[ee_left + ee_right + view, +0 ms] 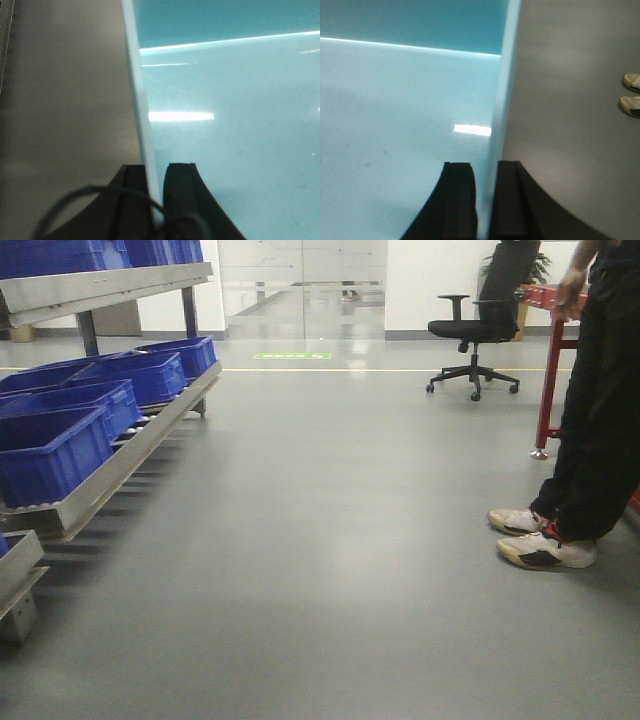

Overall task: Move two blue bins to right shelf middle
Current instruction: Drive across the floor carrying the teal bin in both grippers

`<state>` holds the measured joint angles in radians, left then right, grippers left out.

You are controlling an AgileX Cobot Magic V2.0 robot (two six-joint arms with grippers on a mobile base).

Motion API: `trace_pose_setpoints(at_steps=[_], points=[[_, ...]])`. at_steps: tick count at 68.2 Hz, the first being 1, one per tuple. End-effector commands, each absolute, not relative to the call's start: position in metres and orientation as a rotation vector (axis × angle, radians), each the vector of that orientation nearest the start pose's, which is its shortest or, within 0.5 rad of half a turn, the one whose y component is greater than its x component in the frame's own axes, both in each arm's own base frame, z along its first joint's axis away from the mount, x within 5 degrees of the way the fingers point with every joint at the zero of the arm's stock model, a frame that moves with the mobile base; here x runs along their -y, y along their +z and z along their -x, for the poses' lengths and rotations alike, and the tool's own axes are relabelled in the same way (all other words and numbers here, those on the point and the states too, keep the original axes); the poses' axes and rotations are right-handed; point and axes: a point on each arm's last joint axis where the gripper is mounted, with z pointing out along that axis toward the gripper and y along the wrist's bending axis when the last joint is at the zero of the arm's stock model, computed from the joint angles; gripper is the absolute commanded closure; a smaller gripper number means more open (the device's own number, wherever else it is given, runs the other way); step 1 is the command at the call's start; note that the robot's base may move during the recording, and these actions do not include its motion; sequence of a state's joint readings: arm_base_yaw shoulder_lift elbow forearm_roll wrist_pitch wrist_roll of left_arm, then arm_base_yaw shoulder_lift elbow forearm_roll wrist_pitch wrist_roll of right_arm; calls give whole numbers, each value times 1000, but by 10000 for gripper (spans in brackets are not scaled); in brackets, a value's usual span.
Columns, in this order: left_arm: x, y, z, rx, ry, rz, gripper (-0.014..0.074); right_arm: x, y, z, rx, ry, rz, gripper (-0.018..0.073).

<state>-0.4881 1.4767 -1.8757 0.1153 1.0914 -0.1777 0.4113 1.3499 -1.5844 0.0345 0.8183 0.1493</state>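
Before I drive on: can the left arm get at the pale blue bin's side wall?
Probably yes: the left gripper straddles the pale blue bin at its side wall, one finger on each side, with nothing in between.

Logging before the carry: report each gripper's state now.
Left gripper: shut on the pale blue bin, pinching its wall.
Right gripper: shut on the pale blue bin, pinching its wall.
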Motion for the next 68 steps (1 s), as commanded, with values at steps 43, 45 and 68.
trace_pose_setpoints(at_steps=[43, 45, 68], points=[[135, 504, -264, -2073, -300, -343, 707, -118, 475, -258, -2000, 424, 264, 712], [135, 504, -264, -2073, -300, -343, 707, -118, 475, -258, -2000, 424, 264, 712], [134, 504, -264, -2073, -296, -343, 707, -118, 475, -258, -2000, 424, 264, 712]])
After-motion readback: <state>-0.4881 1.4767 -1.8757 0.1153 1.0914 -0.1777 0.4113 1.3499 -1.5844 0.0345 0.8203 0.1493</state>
